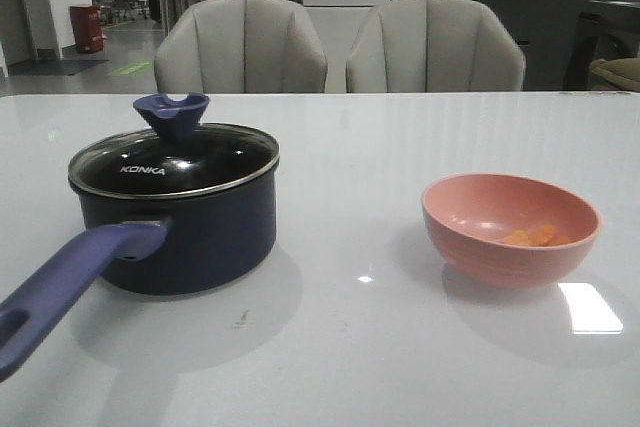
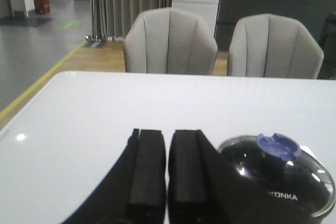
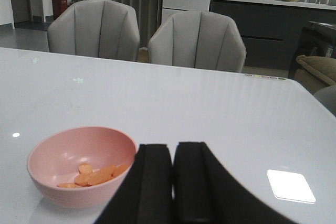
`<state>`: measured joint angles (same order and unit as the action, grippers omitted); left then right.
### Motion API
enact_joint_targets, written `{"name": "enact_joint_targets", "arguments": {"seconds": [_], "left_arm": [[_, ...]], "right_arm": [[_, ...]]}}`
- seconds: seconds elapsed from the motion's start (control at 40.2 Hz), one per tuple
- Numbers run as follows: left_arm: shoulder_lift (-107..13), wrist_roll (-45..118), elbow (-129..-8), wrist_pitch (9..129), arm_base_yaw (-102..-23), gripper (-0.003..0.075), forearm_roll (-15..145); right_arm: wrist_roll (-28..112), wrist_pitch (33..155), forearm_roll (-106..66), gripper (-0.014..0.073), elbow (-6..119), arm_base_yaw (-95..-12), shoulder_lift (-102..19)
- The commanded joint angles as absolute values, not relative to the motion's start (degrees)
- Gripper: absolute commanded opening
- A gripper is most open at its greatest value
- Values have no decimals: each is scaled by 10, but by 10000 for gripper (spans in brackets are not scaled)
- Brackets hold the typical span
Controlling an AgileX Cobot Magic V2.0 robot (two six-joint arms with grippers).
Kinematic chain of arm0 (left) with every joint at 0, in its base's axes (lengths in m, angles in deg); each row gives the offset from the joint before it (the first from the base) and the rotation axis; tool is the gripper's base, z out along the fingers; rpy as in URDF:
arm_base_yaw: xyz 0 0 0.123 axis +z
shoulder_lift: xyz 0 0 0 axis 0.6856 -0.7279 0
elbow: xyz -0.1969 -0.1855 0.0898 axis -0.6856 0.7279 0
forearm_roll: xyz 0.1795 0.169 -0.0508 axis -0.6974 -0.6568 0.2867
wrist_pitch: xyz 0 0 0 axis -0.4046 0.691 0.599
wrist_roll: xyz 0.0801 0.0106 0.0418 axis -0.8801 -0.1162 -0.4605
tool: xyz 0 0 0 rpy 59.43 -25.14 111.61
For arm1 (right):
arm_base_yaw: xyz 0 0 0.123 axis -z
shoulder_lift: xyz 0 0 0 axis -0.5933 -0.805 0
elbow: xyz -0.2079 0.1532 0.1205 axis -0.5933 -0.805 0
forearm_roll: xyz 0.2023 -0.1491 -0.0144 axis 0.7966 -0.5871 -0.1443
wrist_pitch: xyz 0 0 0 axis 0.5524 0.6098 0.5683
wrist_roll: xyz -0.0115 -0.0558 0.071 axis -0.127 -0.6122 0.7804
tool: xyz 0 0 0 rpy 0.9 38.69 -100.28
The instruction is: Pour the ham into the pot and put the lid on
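Room: behind the white glossy table (image 1: 400, 147) I see two grey upholstered chairs (image 1: 240, 45) side by side, with a grey floor and a red bin off to the far left.
Table: smooth and reflective, with a bright rectangular light patch near the bowl on my front feed.
Pot: the dark navy pot (image 1: 190, 237) stands upright on the left half of the table; its long purple-blue handle (image 1: 70, 282) reaches toward the camera and leftward, the hole at its end just visible at the frame edge.
Lid: the dark glass lid (image 1: 175, 159) is seated on the pot, metal rim level, white "KONKA" lettering facing me, blue-purple flared knob (image 1: 172, 113) on top.
Bowl: a salmon-pink bowl (image 1: 510, 227) stands upright on the right half, well apart from the pot.
Ham: a few thin orange-pink slices of ham (image 1: 535, 236) lie in the bottom of the bowl; my right wrist feed shows them loosely overlapping.
Left gripper: the left gripper (image 2: 167, 169) hangs near the lidded pot, black fingers (image 2: 147, 166) drawn nearly together with only a thin slit between them, holding nothing.
Right gripper: the right gripper (image 3: 173, 182) hangs near the bowl, fingers (image 3: 191, 179) likewise pressed close with a narrow seam, empty.
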<state>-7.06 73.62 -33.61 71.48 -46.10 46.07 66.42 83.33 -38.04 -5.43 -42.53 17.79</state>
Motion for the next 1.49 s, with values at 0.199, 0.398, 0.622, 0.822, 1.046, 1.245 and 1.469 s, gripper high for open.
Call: {"name": "enact_joint_targets", "arguments": {"seconds": [0.199, 0.398, 0.622, 0.822, 1.046, 1.245, 1.469], "left_arm": [[-99, 739, -359, 702, -469, 126, 470], [-112, 739, -360, 706, -493, 304, 468], [-137, 739, -361, 712, -495, 615, 466], [-195, 739, -422, 770, -495, 622, 466], [-342, 739, -569, 865, -495, 620, 475], [-504, 739, -703, 967, -499, 617, 501], [-656, 762, -828, 1034, -560, 617, 494]], "right_arm": [[662, 785, -379, 160, -52, -421, 189], [662, 785, -379, 160, -52, -421, 189], [662, 785, -379, 160, -52, -421, 189], [662, 785, -379, 160, -52, -421, 189], [662, 785, -379, 160, -52, -421, 189], [662, 785, -379, 160, -52, -421, 189], [662, 785, -379, 160, -52, -421, 189]]}}
